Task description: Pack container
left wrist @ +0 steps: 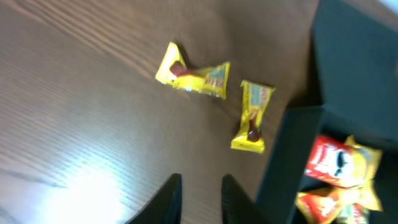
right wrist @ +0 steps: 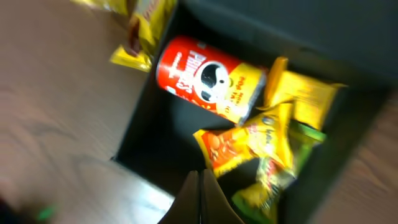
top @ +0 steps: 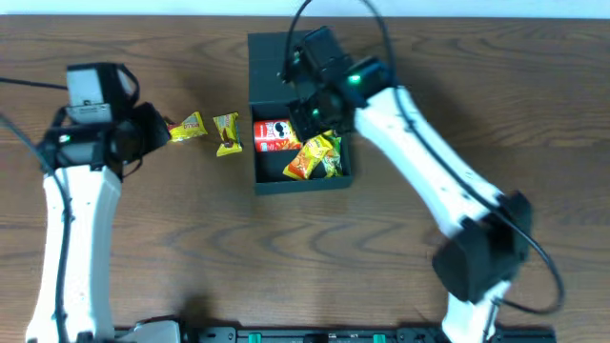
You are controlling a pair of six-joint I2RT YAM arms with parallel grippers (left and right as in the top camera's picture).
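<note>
The dark teal container [top: 301, 182] stands open at the table's middle, its flap lid [top: 272, 62] laid back. Inside lie a red Pringles can [top: 274, 134] and orange, yellow and green snack packets [top: 315, 157]. Two yellow packets [top: 188, 127] [top: 227, 133] lie on the table left of it. My left gripper [top: 158, 130] hovers just left of them, open and empty; in the left wrist view [left wrist: 201, 194] both packets [left wrist: 193, 74] [left wrist: 252, 115] lie ahead of it. My right gripper [right wrist: 200, 190] is shut and empty, above the container's back part, beside the can [right wrist: 208, 78].
The right arm [top: 429, 181] reaches diagonally from the lower right over the container. The left arm [top: 76, 219] runs up the table's left side. Bare wooden tabletop [top: 191, 238] lies in front of the container and between the arms.
</note>
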